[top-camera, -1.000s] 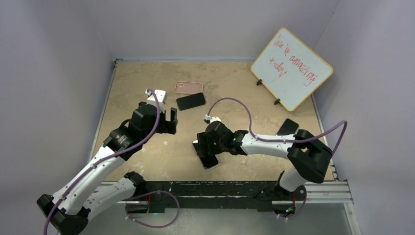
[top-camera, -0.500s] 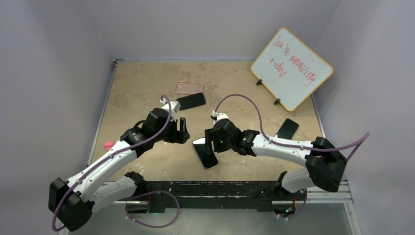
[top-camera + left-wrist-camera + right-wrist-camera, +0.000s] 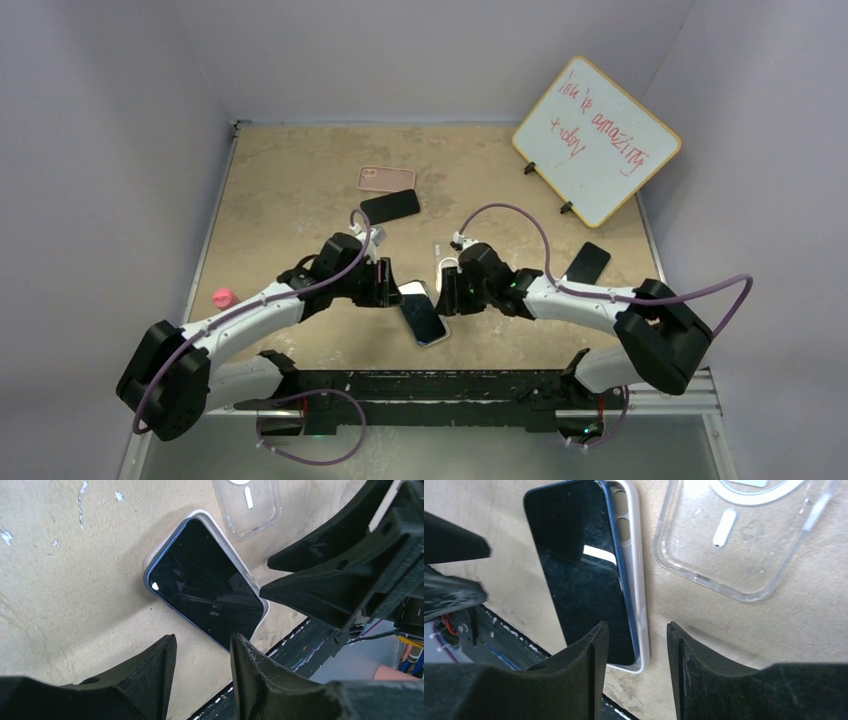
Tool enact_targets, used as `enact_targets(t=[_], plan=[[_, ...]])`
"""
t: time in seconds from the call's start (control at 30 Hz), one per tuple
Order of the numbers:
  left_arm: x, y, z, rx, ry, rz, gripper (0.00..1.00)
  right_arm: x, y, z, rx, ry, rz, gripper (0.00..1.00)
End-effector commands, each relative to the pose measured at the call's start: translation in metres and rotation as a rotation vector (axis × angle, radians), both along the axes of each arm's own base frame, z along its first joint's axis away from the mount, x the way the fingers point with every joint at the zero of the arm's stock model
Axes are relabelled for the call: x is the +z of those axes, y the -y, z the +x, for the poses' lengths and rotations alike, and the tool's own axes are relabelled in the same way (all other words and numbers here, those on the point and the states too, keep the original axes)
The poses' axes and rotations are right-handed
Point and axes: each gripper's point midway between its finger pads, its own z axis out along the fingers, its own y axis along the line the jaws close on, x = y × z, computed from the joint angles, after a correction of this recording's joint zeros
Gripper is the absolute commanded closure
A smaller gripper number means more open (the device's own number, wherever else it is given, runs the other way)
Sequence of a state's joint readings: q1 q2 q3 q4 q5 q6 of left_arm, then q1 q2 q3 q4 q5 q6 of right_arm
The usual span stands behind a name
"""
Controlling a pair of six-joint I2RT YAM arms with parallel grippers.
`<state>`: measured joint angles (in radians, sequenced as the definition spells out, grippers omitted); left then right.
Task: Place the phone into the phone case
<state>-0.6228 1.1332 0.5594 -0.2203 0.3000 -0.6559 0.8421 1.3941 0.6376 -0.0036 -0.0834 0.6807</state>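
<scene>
From the overhead camera I get soft, even light from above. The table is bright, the arms throw only faint, short shadows, and the walls dim toward the lower corners. The red writing on the whiteboard is crisp.

In my left wrist view the phone is sharp, with small pale reflections on its screen, while the near fingers sit dark and slightly soft. In the right wrist view a bright streak of glare crosses the screen, and the clear case shines white at its top edge — almost washed out. The fingers there lay a soft shadow on the table.
</scene>
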Motion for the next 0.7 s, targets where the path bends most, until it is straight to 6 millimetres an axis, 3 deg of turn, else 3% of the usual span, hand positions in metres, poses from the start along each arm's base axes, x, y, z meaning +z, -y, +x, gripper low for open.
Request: enact_targets(t=[0.0, 0.17, 0.37, 0.67], plan=[[0.0, 0.014, 0.003, 0.003, -0.007, -0.08, 0.56, 0.004, -0.011, -0.003, 0.041, 0.001, 0.059, 0.53], [-0.014, 0.011, 0.002, 0.023, -0.032, -0.06, 0.58, 0.003, -0.02, -0.008, 0.073, -0.018, 0.105, 0.59], [-0.025, 0.01, -0.002, 0.025, -0.055, -0.047, 0.6, -0.005, -0.028, -0.011, 0.079, -0.06, 0.133, 0.59], [-0.026, 0.008, -0.001, 0.033, -0.056, -0.035, 0.61, -0.001, -0.047, -0.021, 0.085, -0.132, 0.229, 0.59]])
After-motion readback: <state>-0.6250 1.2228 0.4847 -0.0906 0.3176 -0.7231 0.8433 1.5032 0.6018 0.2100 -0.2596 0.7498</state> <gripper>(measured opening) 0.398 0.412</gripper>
